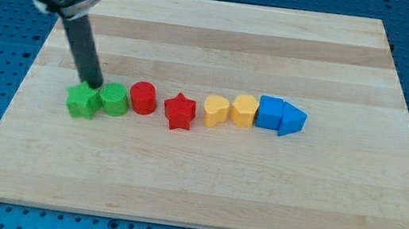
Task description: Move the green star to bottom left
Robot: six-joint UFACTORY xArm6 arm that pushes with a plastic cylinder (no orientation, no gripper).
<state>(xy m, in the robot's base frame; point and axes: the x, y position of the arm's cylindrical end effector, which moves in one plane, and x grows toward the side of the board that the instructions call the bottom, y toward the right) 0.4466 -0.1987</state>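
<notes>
The green star lies on the wooden board at the left end of a row of blocks, touching a green round block on its right. My tip stands just above the star's upper right edge, between the star and the green round block, at or very near both. The dark rod rises from there toward the view's top left.
To the right along the row lie a red cylinder, a red star, a yellow heart-like block, a yellow block, a blue cube and a blue triangular block.
</notes>
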